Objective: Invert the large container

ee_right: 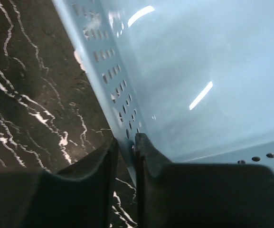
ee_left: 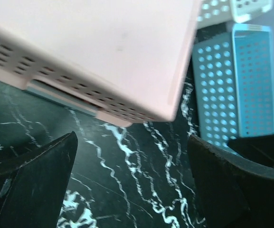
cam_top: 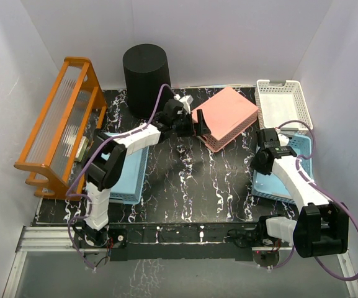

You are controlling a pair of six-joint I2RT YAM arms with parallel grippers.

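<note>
Left gripper (cam_top: 198, 124) hovers by the pink basket (cam_top: 228, 115). The large container (cam_top: 146, 73) stands upright at the table's right side, at the right gripper (cam_top: 268, 141). Left wrist cam: fingers (ee_left: 37, 183) spread wide, container partly in frame. Right wrist cam: jaws look pinched on the blue basket (ee_right: 189, 71) wall.

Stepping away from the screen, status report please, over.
Left gripper open beside pink basket. Right gripper clamped on blue basket wall. Large container stands at right, held by its wall.

At right, large blue container (cam_top: 146, 74), left tool (cam_top: 200, 124) beside pink basket (cam_top: 229, 113)
</note>
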